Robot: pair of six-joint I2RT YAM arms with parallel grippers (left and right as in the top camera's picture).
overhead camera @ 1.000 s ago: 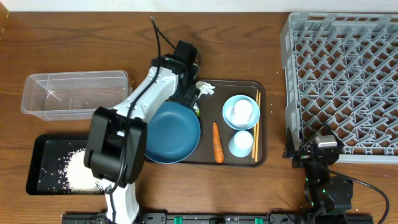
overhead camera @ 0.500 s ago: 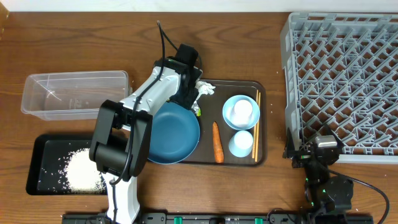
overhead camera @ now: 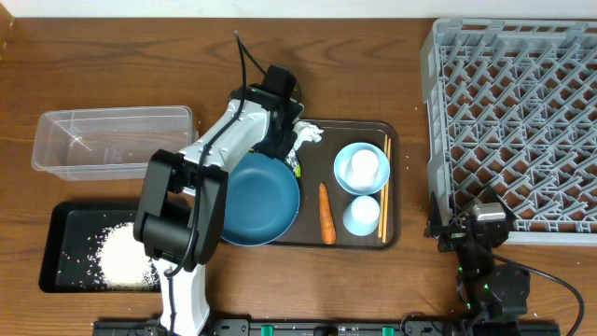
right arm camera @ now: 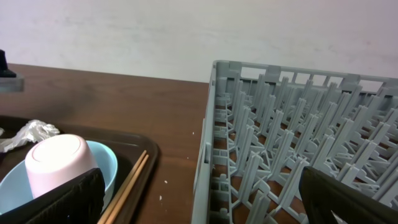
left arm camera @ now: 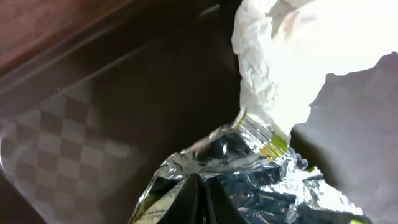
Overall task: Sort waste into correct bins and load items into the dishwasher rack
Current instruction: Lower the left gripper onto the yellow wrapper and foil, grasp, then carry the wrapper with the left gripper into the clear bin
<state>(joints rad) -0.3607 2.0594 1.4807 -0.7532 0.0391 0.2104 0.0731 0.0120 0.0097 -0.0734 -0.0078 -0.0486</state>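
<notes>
My left gripper (overhead camera: 285, 147) is down at the back left corner of the brown tray, its jaws shut on the crumpled wrapper (left arm camera: 261, 168). Silver foil bunches around the black fingertips (left arm camera: 186, 202), and white paper (left arm camera: 280, 62) lies just beyond; from above the paper (overhead camera: 307, 133) pokes out beside the gripper. The dark-blue bowl (overhead camera: 259, 199), carrot (overhead camera: 326, 213), light-blue bowl (overhead camera: 347, 159) with an upturned pale cup (overhead camera: 363, 165), another cup (overhead camera: 360, 215) and the chopsticks (overhead camera: 384, 187) rest on the tray. My right gripper (right arm camera: 205, 208) stands open beside the dishwasher rack (right arm camera: 298, 143), holding nothing.
The clear tub (overhead camera: 112, 140) sits at the left. In front of it, the black tray (overhead camera: 65, 219) holds the rice (overhead camera: 126, 257). The brown serving tray (overhead camera: 394, 135) lies mid-table. The grey rack (overhead camera: 513, 121) fills the right side.
The left gripper has closed its jaws onto the wrapper. Its elbow swung slightly right early on. The right arm has stayed still.
</notes>
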